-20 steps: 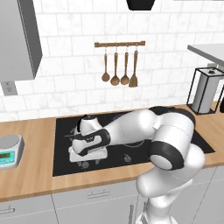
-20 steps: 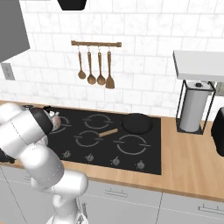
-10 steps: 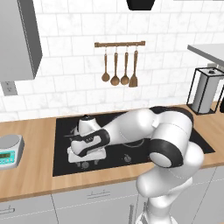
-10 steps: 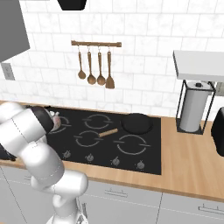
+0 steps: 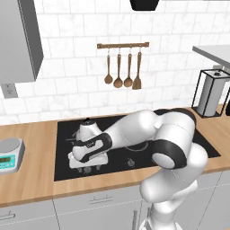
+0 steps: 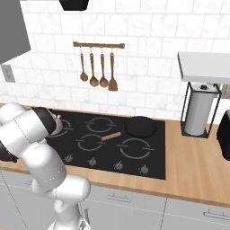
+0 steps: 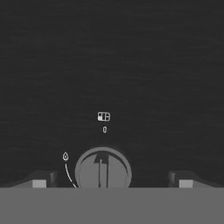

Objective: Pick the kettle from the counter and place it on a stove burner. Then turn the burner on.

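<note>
At lower left of the left base view, I am lowering the hand (image 7: 109, 181) onto a round grey burner knob (image 7: 103, 168), fingers wide apart and empty. The squat white kettle (image 5: 86, 130) is sitting on the black glass cooktop (image 5: 63, 168) behind the wrist; turning remains.

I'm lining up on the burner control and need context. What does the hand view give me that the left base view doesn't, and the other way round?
Hand view alone: a round grey knob close up, between the two spread open fingers, with small white markings above it on the glass. Left base view alone: the kettle on the cooktop behind the hand, the grey scale on the counter and the utensils hanging on the wall. Both: the black glass cooktop, with the hand low over its front edge.
</note>
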{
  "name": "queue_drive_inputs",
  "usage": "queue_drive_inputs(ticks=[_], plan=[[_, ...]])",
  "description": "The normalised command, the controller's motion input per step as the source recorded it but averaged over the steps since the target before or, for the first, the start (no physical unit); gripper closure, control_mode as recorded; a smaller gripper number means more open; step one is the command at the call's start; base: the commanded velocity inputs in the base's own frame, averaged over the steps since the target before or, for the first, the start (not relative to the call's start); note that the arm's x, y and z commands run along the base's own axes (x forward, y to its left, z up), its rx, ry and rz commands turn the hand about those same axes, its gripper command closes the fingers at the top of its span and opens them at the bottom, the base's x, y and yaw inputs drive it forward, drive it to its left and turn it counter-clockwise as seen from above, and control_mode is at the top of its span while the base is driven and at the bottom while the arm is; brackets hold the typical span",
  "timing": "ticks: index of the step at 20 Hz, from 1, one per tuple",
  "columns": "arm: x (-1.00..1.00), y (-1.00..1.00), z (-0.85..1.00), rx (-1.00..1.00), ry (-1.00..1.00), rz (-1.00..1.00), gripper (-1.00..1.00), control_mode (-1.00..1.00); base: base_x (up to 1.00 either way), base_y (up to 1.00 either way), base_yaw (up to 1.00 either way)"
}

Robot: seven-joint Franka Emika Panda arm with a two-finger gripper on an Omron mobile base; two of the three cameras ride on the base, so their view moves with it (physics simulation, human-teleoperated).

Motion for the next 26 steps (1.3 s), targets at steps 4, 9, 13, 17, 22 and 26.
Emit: queue_drive_inputs(ticks=[4,9,13,17,22,26], plan=[[0.0,0.0,-0.23,0.0,0.0,0.0,-1.0,-1.0,0.0,0.0,0.0],[0.0,0.03,0.0,0.0,0.0,0.0,-1.0,-1.0,0.0,0.0,0.0],[-0.03,0.0,0.0,0.0,0.0,0.0,-1.0,-1.0,0.0,0.0,0.0],[-0.05,0.0,0.0,0.0,0.0,0.0,1.0,-1.0,0.0,0.0,0.0],[-0.02,0.0,0.0,0.0,0.0,0.0,1.0,-1.0,0.0,0.0,0.0],[-0.01,0.0,0.0,0.0,0.0,0.0,1.0,-1.0,0.0,0.0,0.0]])
